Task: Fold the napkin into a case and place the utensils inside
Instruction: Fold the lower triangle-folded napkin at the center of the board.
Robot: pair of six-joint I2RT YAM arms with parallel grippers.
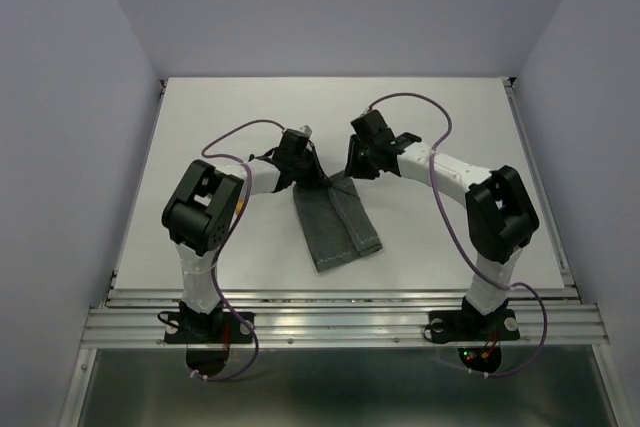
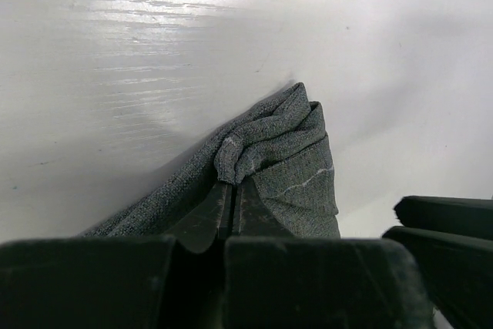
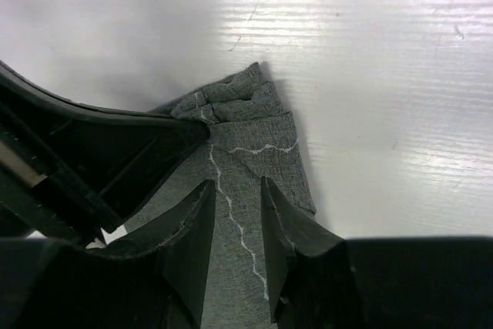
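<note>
White surface (image 1: 200, 147), enclosed by pale grey walls (image 1: 80, 97). Dark grey-green folded cloth napkin (image 1: 335, 225) with light stitched hem, laid at centre. Its far corner is bunched and clamped in the closed left hand (image 2: 233, 190). The right hand (image 3: 237, 184) is held parted over the stitching, just beside.

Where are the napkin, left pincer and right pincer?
napkin (image 1: 335, 227), top view, middle of the cloth
left pincer (image 2: 233, 189), left wrist view, between its fingertips
right pincer (image 3: 237, 186), right wrist view, between its fingertips
</note>
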